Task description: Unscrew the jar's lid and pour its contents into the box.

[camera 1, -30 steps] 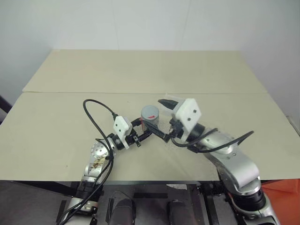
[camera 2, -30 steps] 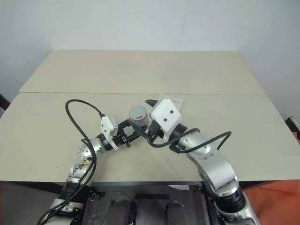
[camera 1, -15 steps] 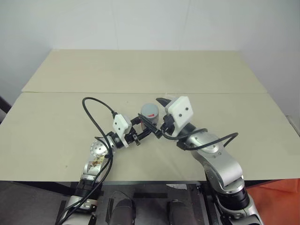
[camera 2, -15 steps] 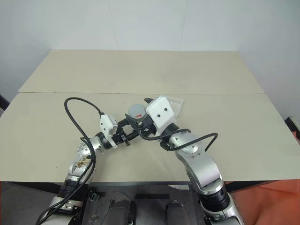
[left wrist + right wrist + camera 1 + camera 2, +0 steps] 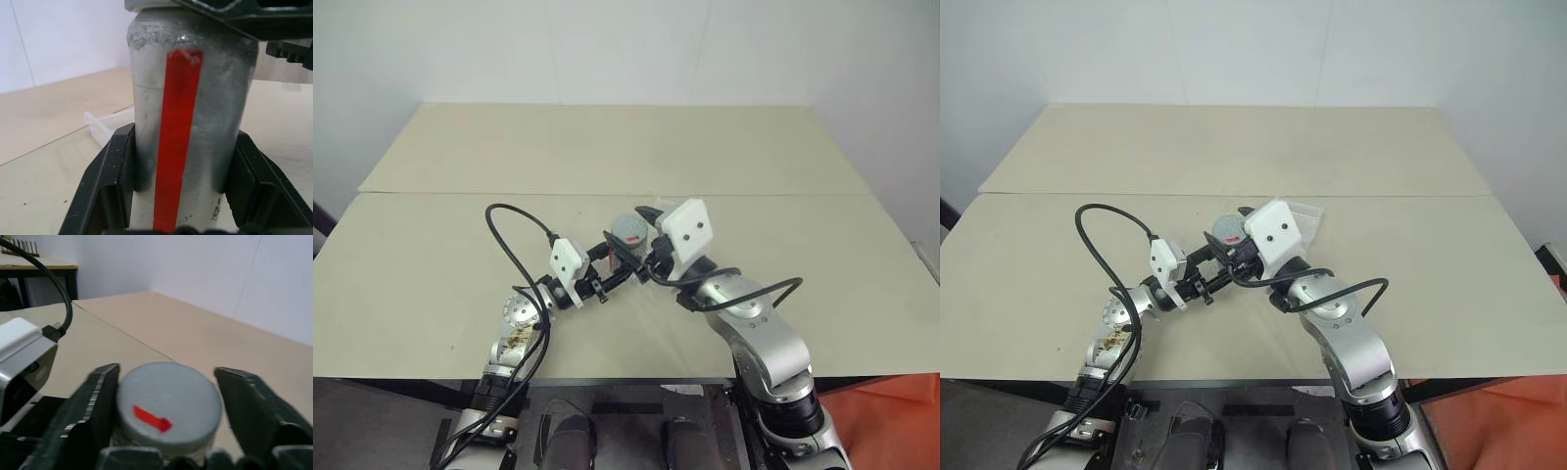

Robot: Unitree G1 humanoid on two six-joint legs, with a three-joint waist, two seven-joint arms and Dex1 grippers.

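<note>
table (image 5: 460, 245) comes first, the wide beige top under everything, and i keep the jar raised above it so nothing drags while i work. my left gripper (image 5: 178, 186) is clenched around the jar (image 5: 190, 112), low on its body, with the red stripe facing that wrist; held there, the body should not turn when the top is twisted, and the upper end stays free. the jar stands upright in that grip, above the near middle of the table. my right gripper (image 5: 166, 418) comes to the jar from the other side, its black fingers (image 5: 93, 406) set on either side of the lid (image 5: 168, 404). the left finger lies against the rim; a thin gap seems to remain at the right one, so i judge the jaws still closing onto the lid and about ready to twist. the lid still sits on the jar, its red mark up. the box (image 5: 1307, 217) lies on the table just beyond the jar, close by so the pour needs only a short tip.
</note>
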